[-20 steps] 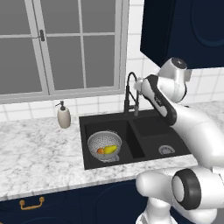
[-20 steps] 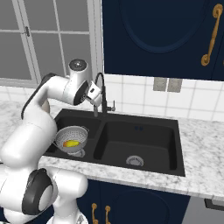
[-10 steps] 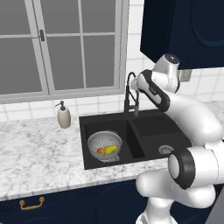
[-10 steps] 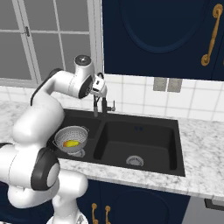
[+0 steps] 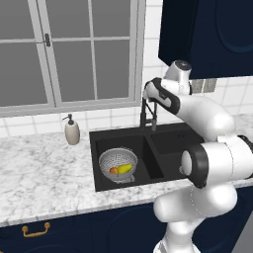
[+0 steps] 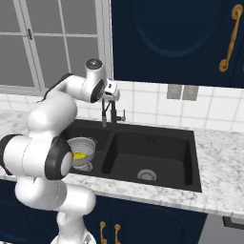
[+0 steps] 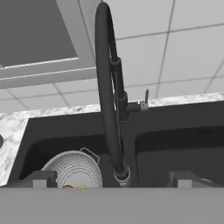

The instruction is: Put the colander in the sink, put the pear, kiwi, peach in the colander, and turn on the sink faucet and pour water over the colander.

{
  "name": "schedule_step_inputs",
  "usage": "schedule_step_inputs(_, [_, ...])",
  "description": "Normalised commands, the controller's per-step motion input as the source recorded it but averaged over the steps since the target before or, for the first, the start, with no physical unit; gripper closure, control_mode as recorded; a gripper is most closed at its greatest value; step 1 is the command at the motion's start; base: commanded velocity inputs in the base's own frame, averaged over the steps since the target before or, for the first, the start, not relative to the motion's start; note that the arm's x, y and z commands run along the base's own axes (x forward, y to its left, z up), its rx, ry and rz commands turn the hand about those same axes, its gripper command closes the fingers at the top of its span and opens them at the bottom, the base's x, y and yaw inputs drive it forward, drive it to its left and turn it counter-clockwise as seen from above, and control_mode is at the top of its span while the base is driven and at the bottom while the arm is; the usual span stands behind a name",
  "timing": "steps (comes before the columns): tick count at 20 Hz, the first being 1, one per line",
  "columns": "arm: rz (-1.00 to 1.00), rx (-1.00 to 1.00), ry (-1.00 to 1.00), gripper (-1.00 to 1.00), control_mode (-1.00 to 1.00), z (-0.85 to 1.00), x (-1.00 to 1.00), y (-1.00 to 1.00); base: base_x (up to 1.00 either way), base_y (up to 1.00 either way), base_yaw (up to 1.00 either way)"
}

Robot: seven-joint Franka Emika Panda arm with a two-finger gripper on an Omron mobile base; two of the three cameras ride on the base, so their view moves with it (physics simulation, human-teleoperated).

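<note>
Round white-grey perforated metal colander (image 5: pixel 118 163) sits in the left basin of the black double-basin sink (image 5: pixel 163 132) with fruit inside, no water visible, so the tall black gooseneck faucet (image 7: pixel 107 89) is left; fingers (image 7: pixel 38 178) spread wide, holding nothing, just before the faucet.

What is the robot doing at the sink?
The robot is reaching for the faucet. The colander sits in the left basin of the sink with fruit inside it. The arm is raised with its gripper up by the top of the faucet, holding nothing. No water is running, so turning on the faucet looks like the next job.
</note>
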Motion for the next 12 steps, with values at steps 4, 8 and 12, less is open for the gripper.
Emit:
schedule_step_inputs(4, [0.00, -0.05, 0.00, -1.00, -1.00, -0.11, 0.56, 0.00, 0.00, 0.00, 0.00])
schedule_step_inputs(8, [0.00, -0.06, 0.01, -1.00, -1.00, -0.13, 0.44, 0.00, 0.00, 0.00, 0.00])
schedule_step_inputs(12, [0.00, -0.04, 0.05, -1.00, -1.00, -0.23, 0.37, 0.00, 0.00, 0.00, 0.00])
